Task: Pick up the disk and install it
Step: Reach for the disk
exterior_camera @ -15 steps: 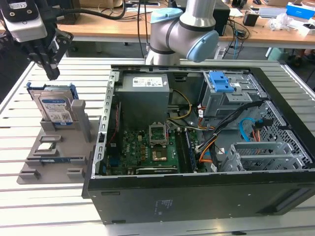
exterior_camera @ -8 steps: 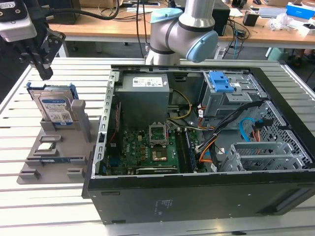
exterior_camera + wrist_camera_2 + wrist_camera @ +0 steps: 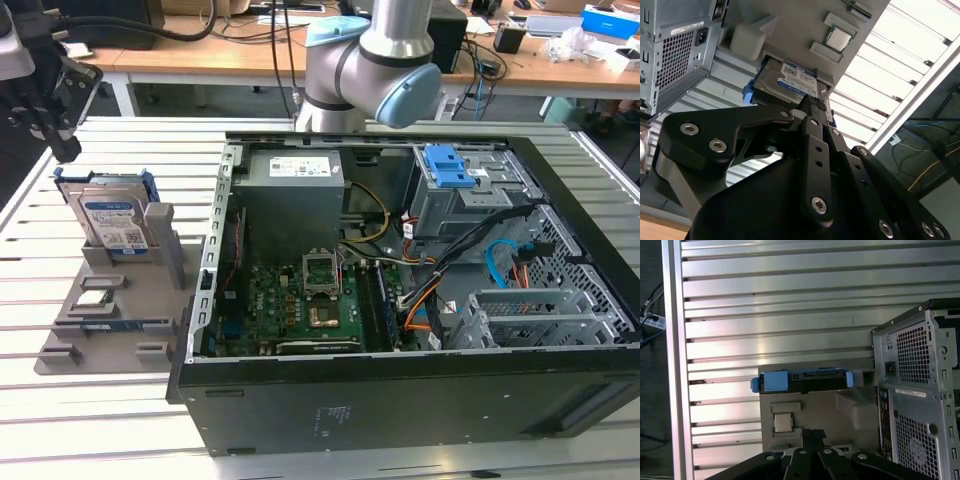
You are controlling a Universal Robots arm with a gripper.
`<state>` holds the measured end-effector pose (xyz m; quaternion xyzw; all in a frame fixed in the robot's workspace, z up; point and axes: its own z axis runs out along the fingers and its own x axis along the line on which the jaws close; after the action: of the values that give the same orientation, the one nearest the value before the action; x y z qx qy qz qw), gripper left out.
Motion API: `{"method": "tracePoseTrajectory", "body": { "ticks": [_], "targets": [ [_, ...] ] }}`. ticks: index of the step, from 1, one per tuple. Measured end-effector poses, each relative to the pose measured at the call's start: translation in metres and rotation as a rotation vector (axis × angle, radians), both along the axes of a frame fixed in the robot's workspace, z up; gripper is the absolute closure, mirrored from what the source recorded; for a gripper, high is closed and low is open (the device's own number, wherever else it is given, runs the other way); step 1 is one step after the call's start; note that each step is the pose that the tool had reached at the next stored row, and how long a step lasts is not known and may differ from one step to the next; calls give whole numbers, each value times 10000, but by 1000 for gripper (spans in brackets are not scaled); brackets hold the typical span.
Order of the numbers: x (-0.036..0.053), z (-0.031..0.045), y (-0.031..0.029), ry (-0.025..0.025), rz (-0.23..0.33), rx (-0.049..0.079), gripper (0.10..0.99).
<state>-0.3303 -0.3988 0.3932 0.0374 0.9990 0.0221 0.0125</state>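
The disk (image 3: 112, 222) stands on edge in a slot of a grey holder (image 3: 100, 330) at the exterior view's left, its white-and-blue label facing the camera and a blue bracket framing it. My gripper (image 3: 62, 148) hangs above and slightly left of the disk, apart from it. In the second wrist view the disk (image 3: 787, 80) lies just beyond the gripper (image 3: 812, 100), whose black fingers are closed together on nothing. In the first wrist view I see the disk's (image 3: 805, 381) top edge and bracket beyond the gripper (image 3: 812, 431).
An open computer case (image 3: 400, 400) lies on the slatted metal table (image 3: 120, 440) to the right of the holder. Inside are a grey cage with a blue latch (image 3: 450, 170), a grey box (image 3: 295, 190), the mainboard and cables. A square chip (image 3: 95, 297) rests on the holder.
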Motion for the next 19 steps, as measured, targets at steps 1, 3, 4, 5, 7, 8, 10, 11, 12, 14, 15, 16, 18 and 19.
{"method": "tracePoseTrajectory", "body": {
  "ticks": [1,3,4,5,7,8,10,11,12,14,15,16,18,19],
  "targets": [
    [-27,0,0,0,0,0,980],
    [-61,-1,0,0,1,0,980],
    [-90,-1,0,0,1,0,980],
    [-117,-1,0,-1,1,0,980],
    [-150,-2,0,-1,1,0,980],
    [-165,-2,0,-1,1,0,980],
    [-214,-3,0,-1,0,0,980],
    [-249,-3,0,0,0,0,980],
    [-270,-3,0,0,0,0,980],
    [-293,-3,0,-1,2,0,980],
    [-294,-3,0,-1,2,0,980],
    [-296,-3,0,0,1,0,980],
    [-298,-3,0,0,1,0,980],
    [-299,-3,0,0,0,0,980]
  ]
}}
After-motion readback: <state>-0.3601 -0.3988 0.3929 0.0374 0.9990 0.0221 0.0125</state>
